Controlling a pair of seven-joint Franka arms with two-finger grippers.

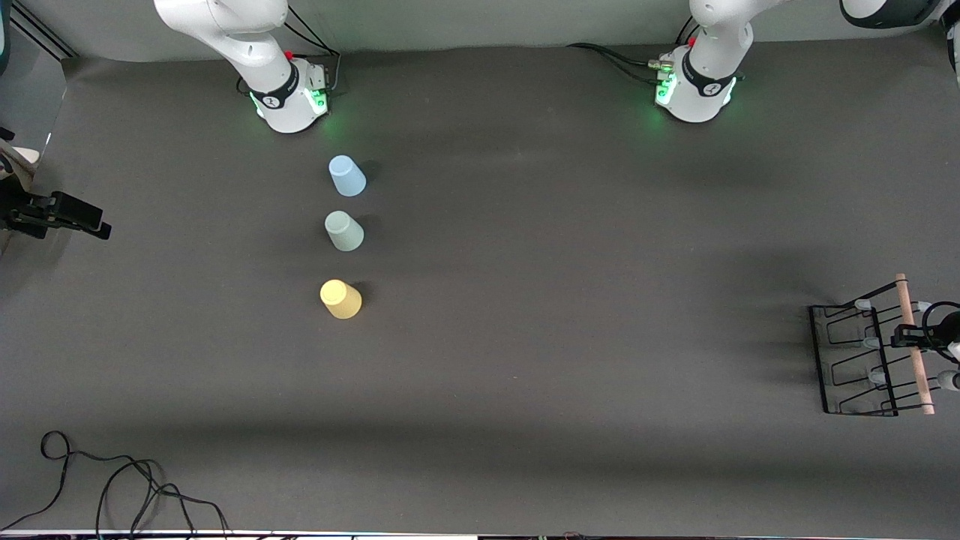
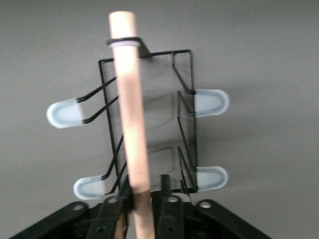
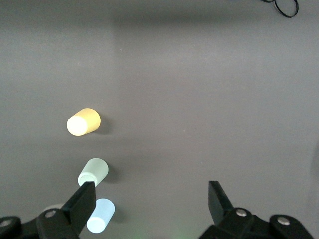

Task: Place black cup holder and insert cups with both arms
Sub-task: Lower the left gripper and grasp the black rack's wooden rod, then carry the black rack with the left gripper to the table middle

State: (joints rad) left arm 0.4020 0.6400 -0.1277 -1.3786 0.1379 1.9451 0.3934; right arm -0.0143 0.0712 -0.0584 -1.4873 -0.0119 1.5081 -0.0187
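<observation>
left gripper (image 2: 141,209) clamped on the wooden rod handle (image 2: 130,114) of the black cup holder (image 1: 862,360), which sits at the left arm's end of the table. right gripper (image 3: 149,201) spread wide and empty, waiting high over the table above the blue cup (image 1: 347,176), grey-green cup (image 1: 344,231) and yellow cup (image 1: 341,299), all mouth down. risk: the round rod may turn in the jaws, swinging the rack. the left wrist and front views show the grip and the translucent peg tips (image 2: 64,113); only the front view shows rack and cups well apart
</observation>
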